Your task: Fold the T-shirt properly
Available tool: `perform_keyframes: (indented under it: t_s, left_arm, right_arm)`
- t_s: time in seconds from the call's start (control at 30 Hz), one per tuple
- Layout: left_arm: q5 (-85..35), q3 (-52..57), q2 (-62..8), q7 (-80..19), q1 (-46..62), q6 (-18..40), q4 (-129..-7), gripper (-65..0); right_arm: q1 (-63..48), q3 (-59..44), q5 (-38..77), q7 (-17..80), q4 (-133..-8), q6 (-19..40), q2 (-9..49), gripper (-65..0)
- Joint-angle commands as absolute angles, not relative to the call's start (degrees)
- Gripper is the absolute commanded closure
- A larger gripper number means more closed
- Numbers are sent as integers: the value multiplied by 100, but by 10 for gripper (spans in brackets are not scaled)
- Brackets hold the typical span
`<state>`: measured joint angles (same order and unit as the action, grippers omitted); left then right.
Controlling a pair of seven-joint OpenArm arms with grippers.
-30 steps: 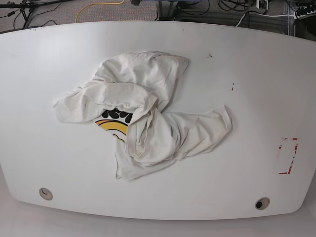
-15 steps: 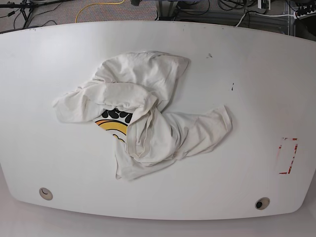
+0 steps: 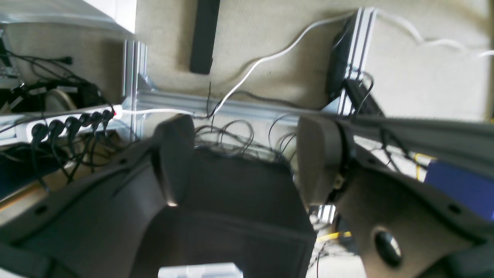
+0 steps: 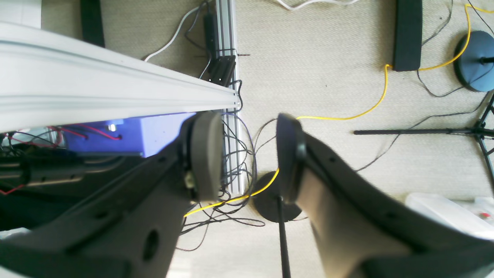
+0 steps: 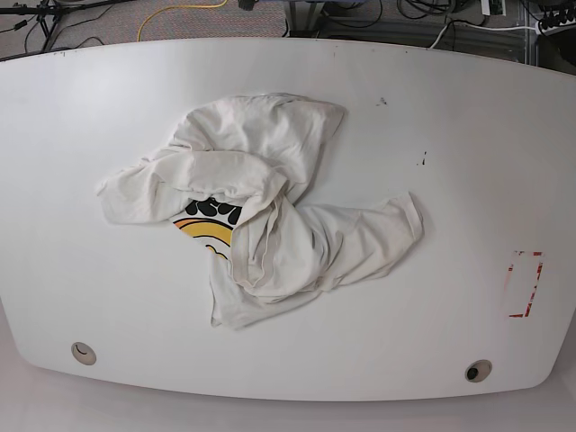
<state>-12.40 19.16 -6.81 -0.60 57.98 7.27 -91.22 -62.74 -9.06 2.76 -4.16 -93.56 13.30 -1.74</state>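
On the middle of the white table (image 5: 468, 171), a bit toward its left side in the base view, the T-shirt (image 5: 270, 225) lay in a crumpled heap. You could see a small patch of its yellow and black print (image 5: 209, 221) peeking out on the left side of the heap, under a rolled fold. One long flap (image 5: 378, 229) reached out to the right of the print, and a puffy hump (image 5: 261, 126) sat behind it, toward the far edge of the table.

Your left gripper (image 3: 247, 158) had its pads wide apart and held nothing. Your right gripper (image 4: 249, 154) had its pads apart too, with a smaller gap, and it was empty as well. Both wrist views showed only floor, cables and metal frame, so both arms were off to the side, well apart from the T-shirt.

I think the cloth was soft, light and floppy. It would have sagged and bunched when you lifted it, and a pinch might have caught two layers at once. It would not have broken. A good place to take hold looked like the end of the long flap to the right of the print, and the loose corner (image 5: 112, 193) to the left of the print. You would have had to spread the shirt flat first, because no folding was done yet.
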Motion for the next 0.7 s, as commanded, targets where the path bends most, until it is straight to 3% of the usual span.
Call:
perform_keyframes:
  t_s: [0.0, 0.67]
  left_arm:
    - [-1298, 1968, -742, 25, 5955, 695, -9256, -389]
    - [-1415, 2200, -745, 29, 5967, 705, -9876, -388]
  right_arm:
    - [-6428, -933, 268, -505, -9510, 1341, -164, -218]
    - [-6507, -917, 294, -470, -10209, 1366, -179, -219]
